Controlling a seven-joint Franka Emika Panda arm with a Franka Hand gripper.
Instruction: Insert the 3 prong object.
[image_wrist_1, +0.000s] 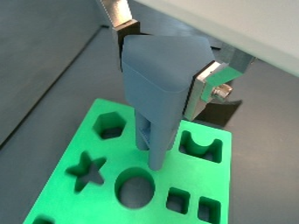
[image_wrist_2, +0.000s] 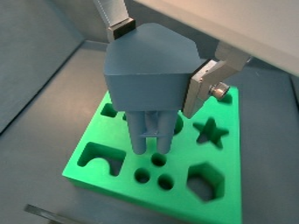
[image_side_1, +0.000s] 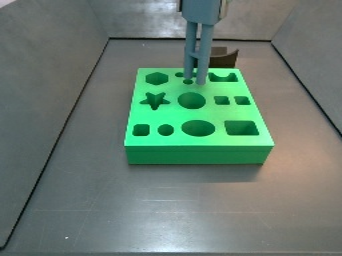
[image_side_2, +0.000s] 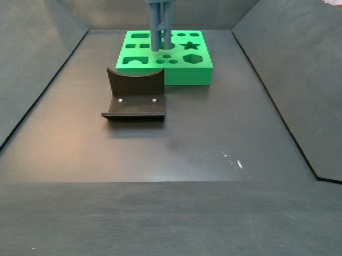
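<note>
Pinched tight by the gripper (image_wrist_2: 158, 66) on the blue-grey plastic block with 3 prongs (image_wrist_2: 149, 74), hanging just over the bright green block with cut-out shapes (image_wrist_2: 128, 175), maybe not above the 3 small round holes (image_wrist_2: 156, 171), so could bump and jam.

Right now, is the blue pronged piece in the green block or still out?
Out: the blue pronged piece, held upright in the gripper, has its prong tips showing above the green block.

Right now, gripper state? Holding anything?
Gripper: closed on the blue 3 prong object, prongs hanging just above the green block.
</note>
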